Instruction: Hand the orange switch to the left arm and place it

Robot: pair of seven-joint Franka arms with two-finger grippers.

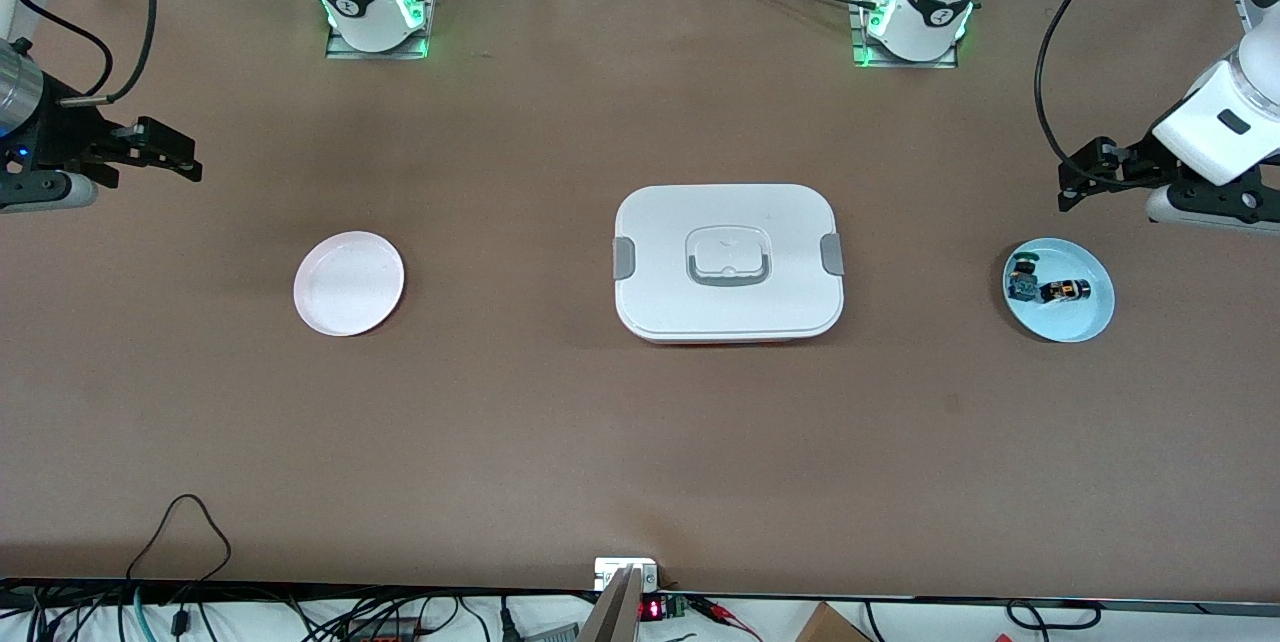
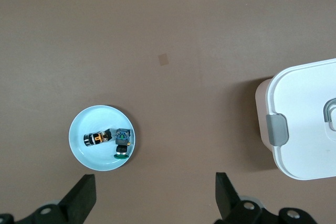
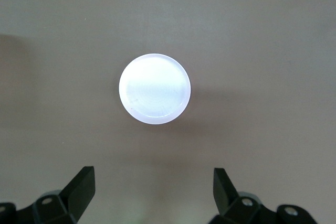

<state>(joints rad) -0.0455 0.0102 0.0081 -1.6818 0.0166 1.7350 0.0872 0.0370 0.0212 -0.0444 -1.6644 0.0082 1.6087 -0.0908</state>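
Observation:
The orange switch (image 1: 1065,291) lies on its side in a light blue plate (image 1: 1080,322) toward the left arm's end of the table; it also shows in the left wrist view (image 2: 97,138). My left gripper (image 1: 1085,172) hangs open in the air beside that plate, with nothing between its fingers (image 2: 155,192). The white box (image 1: 728,262) sits mid-table with its lid on, and its end shows in the left wrist view (image 2: 310,119). My right gripper (image 1: 175,152) hangs open and empty toward the right arm's end of the table (image 3: 154,187).
A second small switch (image 1: 1023,279) with green and blue parts shares the blue plate (image 2: 122,142). A pale pink plate (image 1: 349,282) lies bare toward the right arm's end, under the right wrist camera (image 3: 154,88). Cables run along the table's near edge.

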